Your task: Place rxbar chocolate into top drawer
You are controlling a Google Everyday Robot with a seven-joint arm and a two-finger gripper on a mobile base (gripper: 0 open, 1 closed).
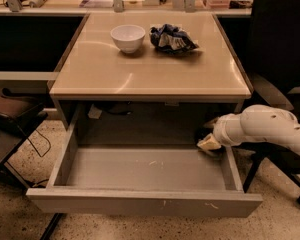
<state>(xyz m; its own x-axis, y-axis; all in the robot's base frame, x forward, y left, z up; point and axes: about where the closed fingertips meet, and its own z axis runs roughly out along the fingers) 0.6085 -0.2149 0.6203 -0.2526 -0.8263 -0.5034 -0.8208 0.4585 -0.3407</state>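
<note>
The top drawer (pixel 140 170) stands pulled wide open under the desk, and its grey floor with pale scuffs shows bare. My gripper (pixel 208 143) reaches in from the right on the white arm (pixel 262 129). It sits over the drawer's back right corner, just under the desk top. The rxbar chocolate does not show plainly; a dark patch sits right at the gripper, and I cannot tell whether it is the bar.
On the desk top (pixel 150 76) stand a white bowl (pixel 128 37) and a wrinkly blue-and-white bag (pixel 171 38). A black office chair (pixel 282 49) stands close on the right, behind my arm. A dark chair and cables (pixel 12 126) are at the left.
</note>
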